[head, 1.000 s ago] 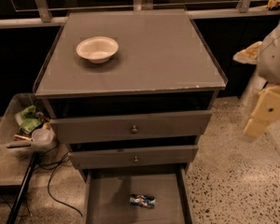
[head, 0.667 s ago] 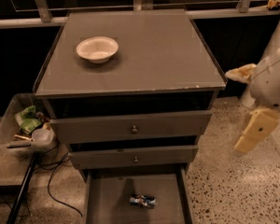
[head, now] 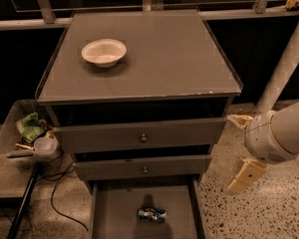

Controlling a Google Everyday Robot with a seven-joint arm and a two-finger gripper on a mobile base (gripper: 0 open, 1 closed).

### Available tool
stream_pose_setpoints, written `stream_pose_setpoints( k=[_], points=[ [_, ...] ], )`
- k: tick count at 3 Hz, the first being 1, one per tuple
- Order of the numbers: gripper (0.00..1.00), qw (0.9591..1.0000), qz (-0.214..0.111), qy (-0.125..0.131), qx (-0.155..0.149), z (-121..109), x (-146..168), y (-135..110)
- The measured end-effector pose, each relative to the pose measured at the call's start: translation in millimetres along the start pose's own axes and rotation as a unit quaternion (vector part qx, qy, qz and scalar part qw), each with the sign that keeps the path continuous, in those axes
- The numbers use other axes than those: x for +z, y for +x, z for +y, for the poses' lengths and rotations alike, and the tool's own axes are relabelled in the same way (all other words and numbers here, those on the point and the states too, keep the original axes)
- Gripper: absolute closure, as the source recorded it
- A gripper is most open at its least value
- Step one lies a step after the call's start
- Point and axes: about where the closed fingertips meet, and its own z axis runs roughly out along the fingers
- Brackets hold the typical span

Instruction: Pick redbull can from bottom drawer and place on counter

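Gripper (head: 231, 153) has dropped lower since 1 s ago; can, bowl and drawers unchanged. Nearest, at 6 o'clock of frame: bottom drawer (head: 114, 210) pulled out, grey floor showing, front edge cut off by frame. redbull can (head: 152, 214) lies on its side on that drawer floor, roughly mid-width, clear of both side walls, nothing touching it. Gripper sits at 4 o'clock of frame, outside the cabinet's right side, above speckled floor (head: 261, 215), well apart from the can, at about 2 o'clock from it. Fingers spread wide, holding nothing: the lower finger (head: 245, 176) points down-left, the upper one pokes left near the top drawer's right end. White rounded wrist (head: 276, 136) behind it, white arm link (head: 285, 66) extending toward 3 o'clock. Middle drawer (head: 189, 166) and top drawer (head: 99, 136), each with a small centre knob, both slightly out. At 9 o'clock: clear bin (head: 5, 133) on the floor holding a green packet and a cup, black cables (head: 60, 185) just beside it. Counter (head: 169, 59) fills the upper centre, chipped along the front edge. White bowl (head: 103, 52) upright on the counter at 11 o'clock of frame. Metal rail (head: 20, 24) runs across the back at 12 o'clock.
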Motion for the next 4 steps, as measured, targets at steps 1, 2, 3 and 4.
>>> stream_pose_setpoints(
  k=[1, 2, 3, 4],
  points=[
    [0.00, 1.0000, 0.000, 0.000, 0.000, 0.0, 0.0, 0.0],
    [0.00, 1.0000, 0.005, -0.006, -0.002, 4.6, 3.9, -1.5],
    [0.00, 1.0000, 0.005, -0.006, -0.002, 4.8, 4.0, -1.5],
    [0.00, 0.9996, -0.005, -0.027, 0.007, 16.7, 51.2, 14.8]
  ],
)
